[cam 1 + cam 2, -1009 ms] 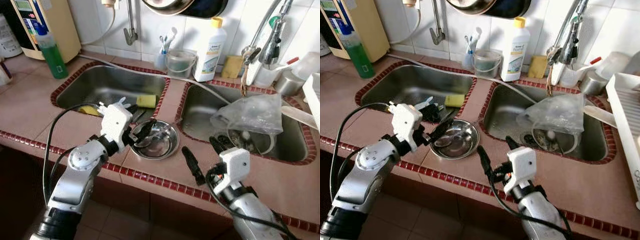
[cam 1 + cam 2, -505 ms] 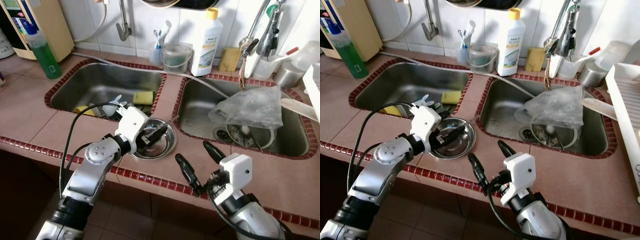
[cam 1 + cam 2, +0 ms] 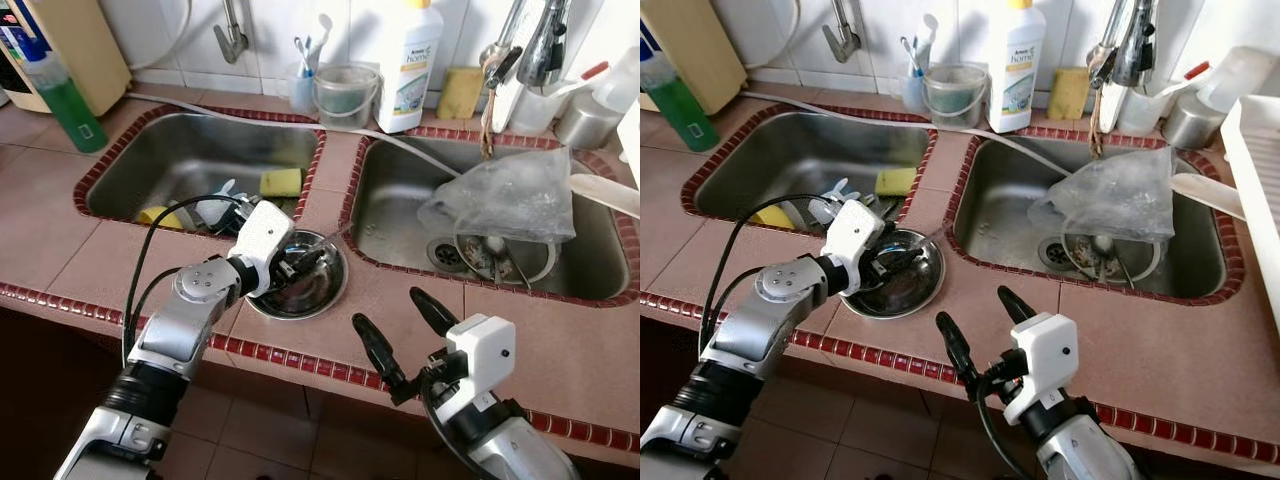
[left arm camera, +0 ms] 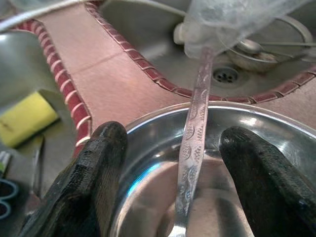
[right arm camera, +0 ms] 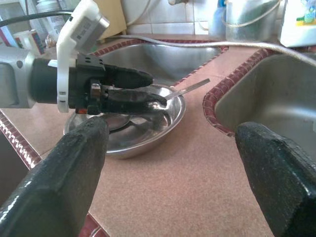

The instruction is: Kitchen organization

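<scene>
A green soap bottle (image 3: pixel 62 92) stands on the tiled counter (image 3: pixel 50 240) left of the sinks. A white detergent bottle (image 3: pixel 405 62) sits upright against the wall tiles, a small clear bucket (image 3: pixel 345 96) just beside it, and a yellow pad (image 3: pixel 460 92) leans nearby.

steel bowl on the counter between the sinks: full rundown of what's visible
The steel bowl is round, shallow and shiny, apparently stainless, sitting upright on the pink tiled counter between the two sinks, near the front edge. A metal utensil with a patterned handle lies in it, its handle poking out over the rim toward the right sink. The left gripper reaches into the bowl, fingers open either side of that handle. Whether anything else is in it can't be told.
</scene>
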Tool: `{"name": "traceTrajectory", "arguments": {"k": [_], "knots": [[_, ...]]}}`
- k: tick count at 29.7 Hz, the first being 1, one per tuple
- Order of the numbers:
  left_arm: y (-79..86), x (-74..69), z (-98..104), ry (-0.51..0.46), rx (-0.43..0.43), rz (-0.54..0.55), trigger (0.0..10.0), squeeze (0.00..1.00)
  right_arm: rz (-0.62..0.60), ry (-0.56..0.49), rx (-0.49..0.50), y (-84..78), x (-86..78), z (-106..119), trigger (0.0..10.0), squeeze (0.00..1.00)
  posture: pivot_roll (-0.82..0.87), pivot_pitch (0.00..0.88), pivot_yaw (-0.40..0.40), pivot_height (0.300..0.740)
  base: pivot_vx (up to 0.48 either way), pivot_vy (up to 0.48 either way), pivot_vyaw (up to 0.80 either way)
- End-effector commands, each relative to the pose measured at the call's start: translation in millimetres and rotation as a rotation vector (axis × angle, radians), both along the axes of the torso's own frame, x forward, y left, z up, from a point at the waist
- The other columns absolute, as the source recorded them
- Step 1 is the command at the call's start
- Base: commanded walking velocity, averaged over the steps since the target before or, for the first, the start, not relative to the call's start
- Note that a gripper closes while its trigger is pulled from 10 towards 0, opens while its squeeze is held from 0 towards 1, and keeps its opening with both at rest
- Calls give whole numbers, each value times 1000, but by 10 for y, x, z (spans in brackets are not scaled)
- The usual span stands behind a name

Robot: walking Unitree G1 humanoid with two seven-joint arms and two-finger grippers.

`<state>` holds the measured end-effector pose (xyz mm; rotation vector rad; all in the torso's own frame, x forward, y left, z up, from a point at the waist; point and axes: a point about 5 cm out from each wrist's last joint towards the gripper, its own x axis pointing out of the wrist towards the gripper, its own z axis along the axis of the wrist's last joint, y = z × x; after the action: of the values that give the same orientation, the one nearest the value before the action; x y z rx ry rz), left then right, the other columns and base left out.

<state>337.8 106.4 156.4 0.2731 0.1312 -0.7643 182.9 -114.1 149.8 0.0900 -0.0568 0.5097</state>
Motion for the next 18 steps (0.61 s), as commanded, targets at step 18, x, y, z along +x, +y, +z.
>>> {"name": "traceTrajectory", "arguments": {"k": [18], "knots": [[202, -77, 152, 4, 13, 1, 10000, 0, -8, -8, -12, -26, 12, 42, 10000, 0, -135, 209, 76, 740, 0, 0, 0]]}}
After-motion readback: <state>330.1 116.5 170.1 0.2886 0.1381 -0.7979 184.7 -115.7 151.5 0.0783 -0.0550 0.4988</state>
